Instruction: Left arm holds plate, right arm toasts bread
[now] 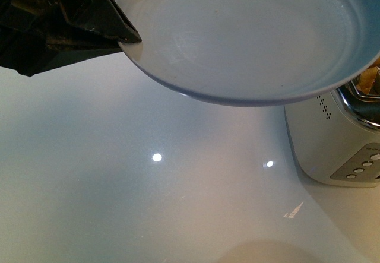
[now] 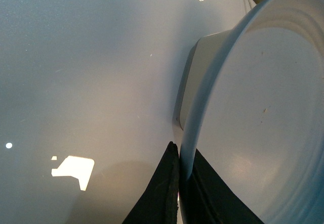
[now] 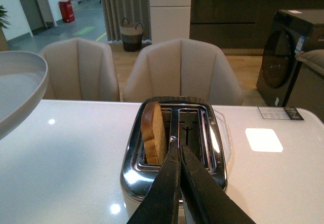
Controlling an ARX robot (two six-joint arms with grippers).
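While left end effector (image 2: 183, 162) clamps plate (image 1: 249, 37); bread (image 3: 153, 133) stands in toaster (image 3: 132, 176)

Ahead of the right pincer (image 3: 177, 143), the bread (image 3: 153, 132) has its lower part hidden in the toaster (image 3: 132, 176) slot. The plate (image 1: 249, 43) is cropped on the side opposite the left pincer (image 1: 129, 36).

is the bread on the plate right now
No, the plate is bare in the front view, while the bread stands in a slot of the toaster.
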